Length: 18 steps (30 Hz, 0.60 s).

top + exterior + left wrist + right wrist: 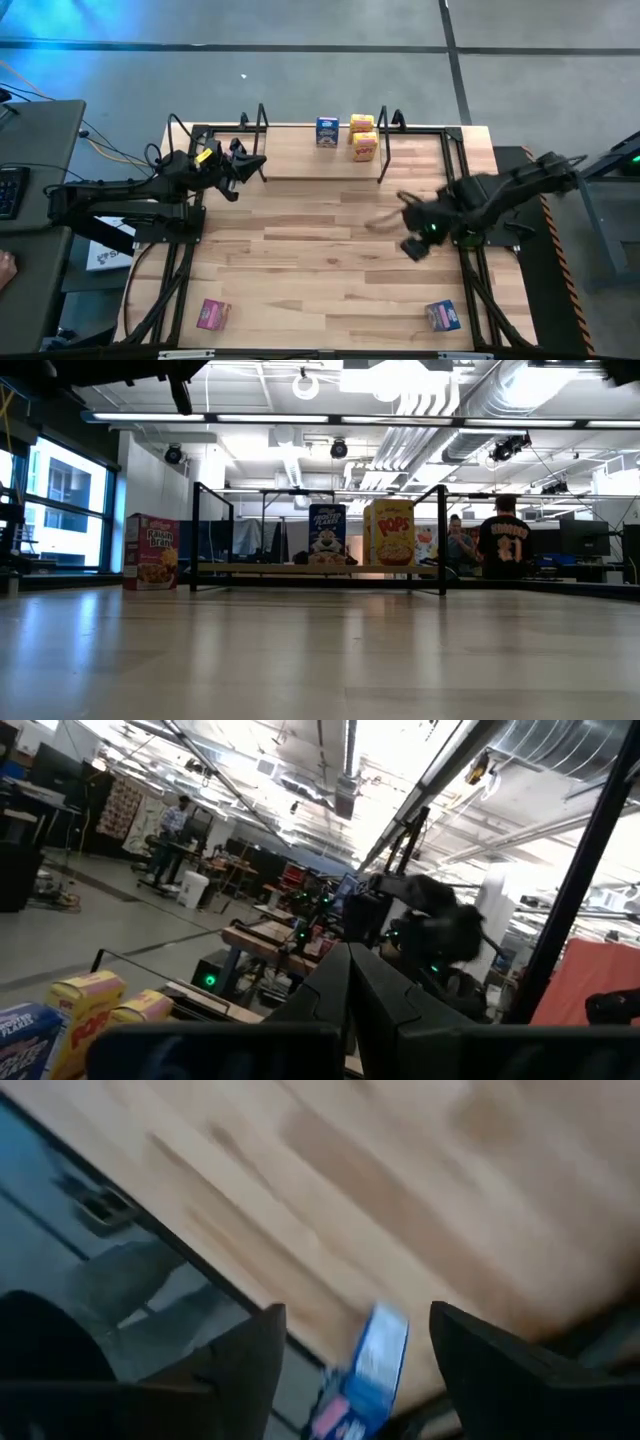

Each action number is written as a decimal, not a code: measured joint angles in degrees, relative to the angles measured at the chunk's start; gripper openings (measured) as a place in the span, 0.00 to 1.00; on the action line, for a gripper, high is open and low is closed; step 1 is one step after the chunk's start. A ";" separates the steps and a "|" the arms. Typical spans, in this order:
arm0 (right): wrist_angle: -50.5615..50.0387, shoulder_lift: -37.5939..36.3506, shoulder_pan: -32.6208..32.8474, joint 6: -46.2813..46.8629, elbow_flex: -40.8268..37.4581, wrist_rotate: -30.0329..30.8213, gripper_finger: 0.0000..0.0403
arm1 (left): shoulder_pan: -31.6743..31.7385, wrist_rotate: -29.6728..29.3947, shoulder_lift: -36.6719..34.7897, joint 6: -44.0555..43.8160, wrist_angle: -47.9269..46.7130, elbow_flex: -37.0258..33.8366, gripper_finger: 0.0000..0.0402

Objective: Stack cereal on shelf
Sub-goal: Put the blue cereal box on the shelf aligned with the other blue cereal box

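The right gripper [355, 1345], fingers apart, hangs over a blue box [375, 1355]. The overhead camera shows the left gripper [238, 160], closed, beside the shelf [320, 160]

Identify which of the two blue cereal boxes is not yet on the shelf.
The blue box at the table's front right corner, lying on the bare tabletop. The other blue box stands on the shelf beside the yellow boxes.

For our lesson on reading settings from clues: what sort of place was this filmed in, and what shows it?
Probably an open-plan robotics lab or workshop. The low view shows exposed silver ceiling ducts, people at desks with monitors behind the pale wood table, and two dark robot arms work over small cardboard cereal boxes.
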 joint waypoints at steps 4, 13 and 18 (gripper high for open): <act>0.19 0.33 9.58 16.70 -1.35 -0.65 0.60 | 0.00 -0.04 0.00 -0.41 -0.23 0.00 0.00; 2.11 5.10 24.80 44.41 -2.00 -1.51 0.60 | 0.00 0.04 0.00 -2.08 -0.50 0.00 0.00; 6.13 9.46 27.86 48.98 -2.02 -1.46 0.60 | 0.00 0.07 0.00 -2.92 -0.65 0.00 0.00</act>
